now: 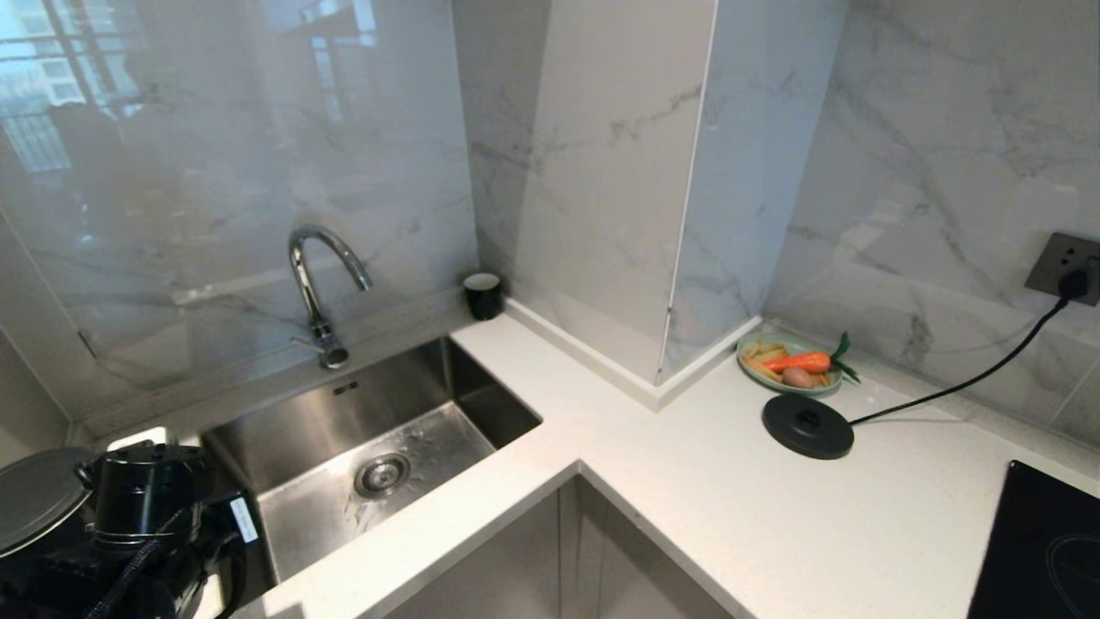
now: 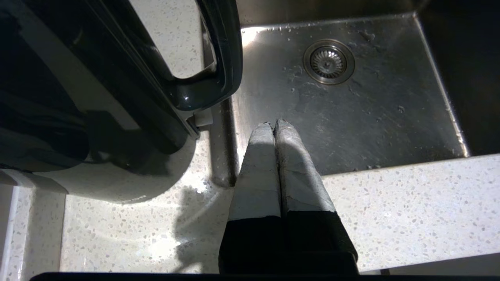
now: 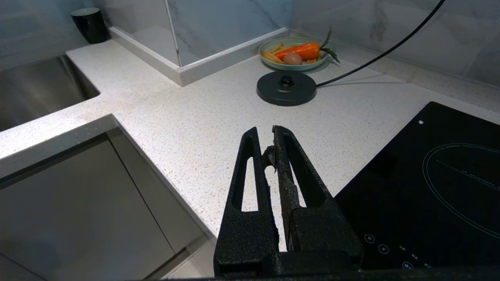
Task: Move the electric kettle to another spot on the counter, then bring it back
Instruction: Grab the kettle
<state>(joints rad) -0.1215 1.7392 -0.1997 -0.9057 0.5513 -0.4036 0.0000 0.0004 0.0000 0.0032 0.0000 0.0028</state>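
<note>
The electric kettle (image 2: 78, 78) stands on the counter (image 2: 410, 203) left of the sink, off its power base. Its glossy black body and loop handle (image 2: 222, 58) fill one side of the left wrist view. In the head view only its grey round lid (image 1: 34, 499) shows at the bottom left, beside my left arm (image 1: 146, 516). My left gripper (image 2: 275, 125) is shut and empty. It hangs over the sink's near corner, just beside the handle and apart from it. My right gripper (image 3: 265, 134) hangs shut and empty above the counter (image 3: 195, 128) near the hob.
The steel sink (image 1: 301, 430) with its tap (image 1: 322, 284) lies right of the kettle. A round black power base (image 1: 808, 425) with a cord sits by a plate of vegetables (image 1: 791, 361). A black cup (image 1: 483, 295) stands in the back corner. The black hob (image 1: 1040, 550) is at the right.
</note>
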